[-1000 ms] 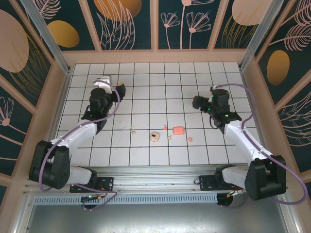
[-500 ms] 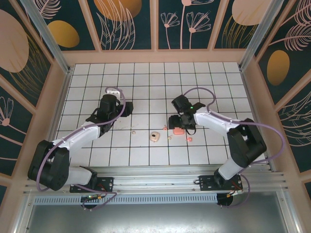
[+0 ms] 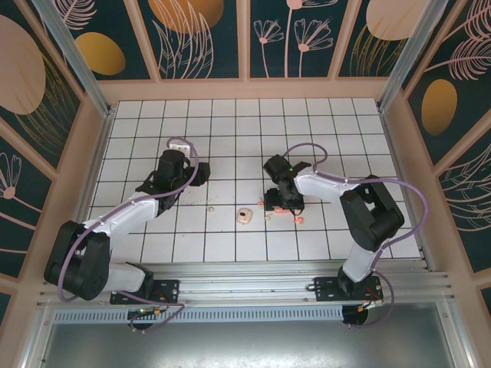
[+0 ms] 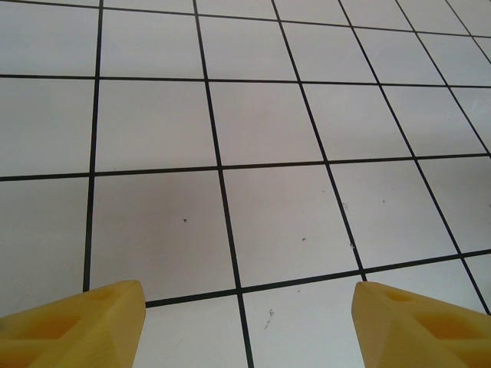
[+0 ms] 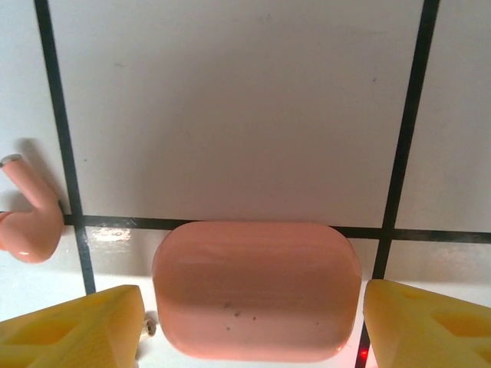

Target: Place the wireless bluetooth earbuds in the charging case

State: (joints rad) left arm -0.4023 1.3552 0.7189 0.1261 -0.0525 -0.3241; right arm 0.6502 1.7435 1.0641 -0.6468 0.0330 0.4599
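case point(image 5: 257, 287) sits between spread, cropped fingertips point(image 5: 77, 326) of right gripper point(image 5: 253, 330), contact unclear; left gripper point(image 4: 245, 322) gapes over bare tiles point(image 4: 268, 115).

A: What is pink down there?
B: The charging case point(image 5: 257, 290), plain salmon-pink, and one earbud point(image 5: 31, 222) the same shade with a silver tip.
A: Anything paler?
B: A cream case point(image 3: 245, 216) with a dark centre. The tiles point(image 4: 268, 123) are white with a black grid, left fingers point(image 4: 77, 322) and right fingers point(image 5: 73, 326) yellow, walls point(image 3: 207, 38) dark teal with peach leaves.
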